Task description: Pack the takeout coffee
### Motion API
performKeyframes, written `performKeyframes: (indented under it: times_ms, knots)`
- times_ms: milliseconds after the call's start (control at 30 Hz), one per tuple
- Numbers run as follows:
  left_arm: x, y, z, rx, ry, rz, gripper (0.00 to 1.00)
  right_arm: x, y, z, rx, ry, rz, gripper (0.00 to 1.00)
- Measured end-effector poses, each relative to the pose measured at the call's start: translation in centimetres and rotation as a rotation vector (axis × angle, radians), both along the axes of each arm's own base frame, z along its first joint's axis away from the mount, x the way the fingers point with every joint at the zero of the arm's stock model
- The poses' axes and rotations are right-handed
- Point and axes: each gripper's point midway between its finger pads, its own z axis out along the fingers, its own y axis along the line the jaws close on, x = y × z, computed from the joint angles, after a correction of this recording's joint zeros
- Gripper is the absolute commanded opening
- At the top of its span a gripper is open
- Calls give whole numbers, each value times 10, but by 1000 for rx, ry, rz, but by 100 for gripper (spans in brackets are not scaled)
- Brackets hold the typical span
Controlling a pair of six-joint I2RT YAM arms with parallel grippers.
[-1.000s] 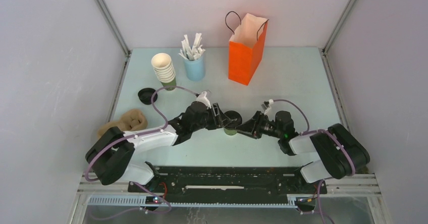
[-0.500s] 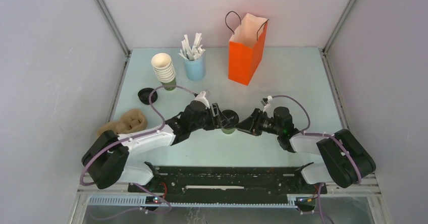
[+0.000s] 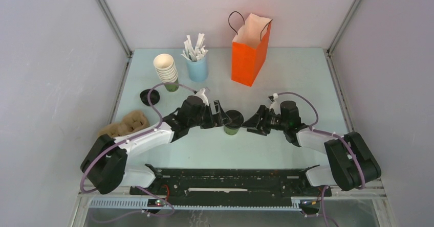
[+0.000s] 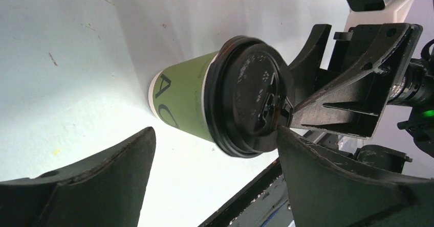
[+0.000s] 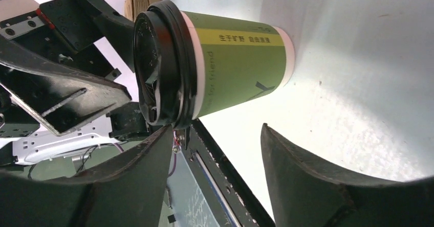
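The takeout coffee, a small green paper cup with a black lid, stands upright on the table between my two grippers. My left gripper is open just left of it, its jaws wide apart and off the cup. My right gripper is open just right of it, a small gap away. The left wrist view shows the cup beyond my open left gripper, with the right gripper behind it. The right wrist view shows the cup beyond my open right gripper.
An open orange paper bag stands at the back. A stack of cream-and-green cups and a light blue cup of white sticks stand at the back left. A spare black lid and a brown cup carrier lie at the left.
Both grippers have opened wider beside the cup, and the right one has moved a little farther back. The cup stays upright in about the same place.
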Motion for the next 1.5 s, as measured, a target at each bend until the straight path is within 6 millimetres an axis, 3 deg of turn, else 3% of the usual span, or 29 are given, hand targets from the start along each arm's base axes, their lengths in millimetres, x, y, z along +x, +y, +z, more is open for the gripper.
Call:
performKeyframes:
  times_ms: [233,367,433,633,867,1133,1333,1500]
  knots:
    - [11,11,5,-20,-2,22,88,0,-3,15,6,-1,25,89]
    - [17,17,6,-27,2,38,80,6,4,34,37,-38,59,88]
    - [20,20,7,-32,2,47,75,11,9,39,47,-44,75,84]
    - [25,18,9,-58,-5,38,69,17,17,24,43,14,98,72]
    - [28,11,-2,-68,11,23,59,17,19,8,45,66,116,62]
    - [25,10,-11,-132,-10,35,54,23,21,3,102,49,163,60]
    - [24,10,-10,-151,-22,40,62,23,22,3,131,41,176,68]
    - [21,16,-12,-96,17,45,85,25,21,2,107,66,163,80]
